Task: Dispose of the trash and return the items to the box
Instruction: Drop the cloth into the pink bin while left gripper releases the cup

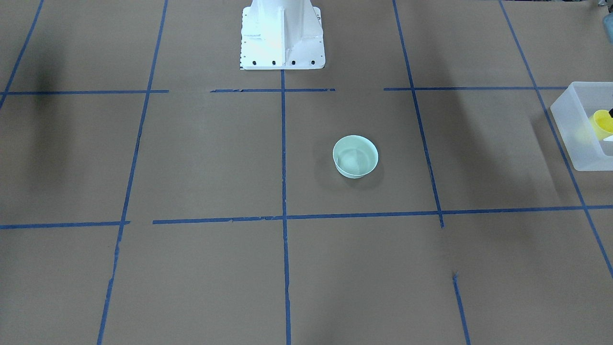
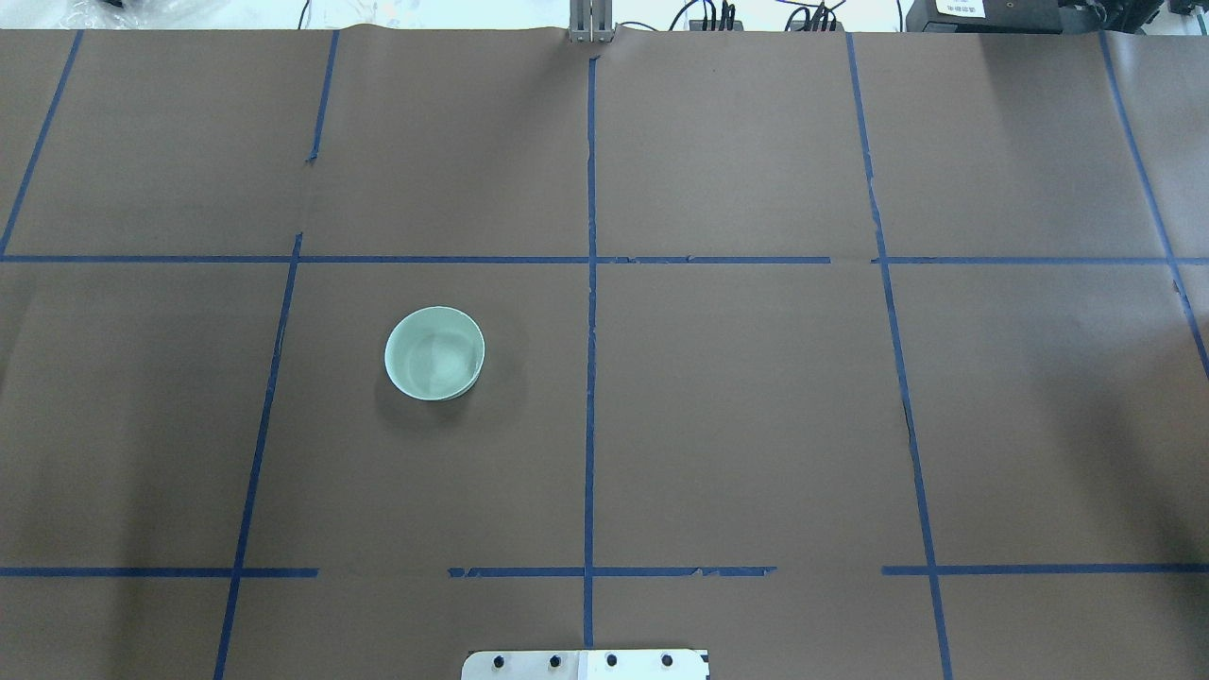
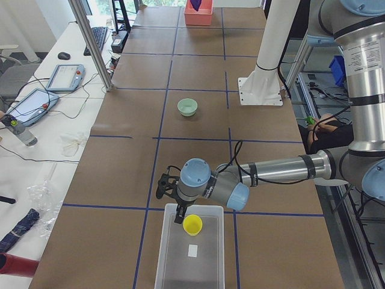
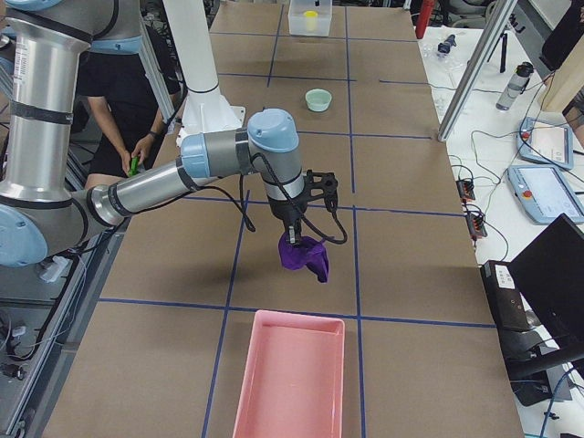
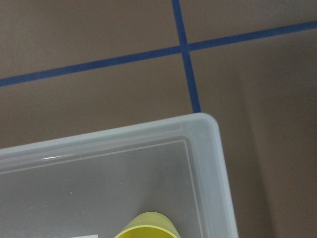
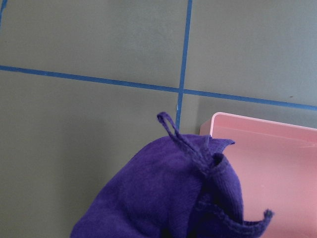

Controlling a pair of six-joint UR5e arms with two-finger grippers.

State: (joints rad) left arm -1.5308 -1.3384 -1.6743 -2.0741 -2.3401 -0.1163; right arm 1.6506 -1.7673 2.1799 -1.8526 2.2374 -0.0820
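Note:
The yellow cup (image 1: 601, 123) stands upright inside the frosted box (image 1: 574, 143) at the table's end on my left. It also shows in the left side view (image 3: 192, 224) and at the bottom of the left wrist view (image 5: 148, 225), inside the box's corner (image 5: 213, 163). My left gripper (image 3: 180, 217) is over the box's near end, open and empty; one dark finger (image 1: 611, 113) shows beside the cup. My right gripper (image 4: 290, 235) is shut on a purple cloth (image 4: 304, 255) that hangs above the table, short of a pink tray (image 4: 290, 374). The cloth (image 6: 163, 193) fills the bottom of the right wrist view.
A pale green bowl (image 2: 434, 352) stands alone on the brown paper, left of the centre line. The white pedestal (image 1: 282, 33) is at the robot's side. The pink tray's corner (image 6: 267, 158) lies just beyond the cloth. A white label (image 3: 192, 250) lies in the box.

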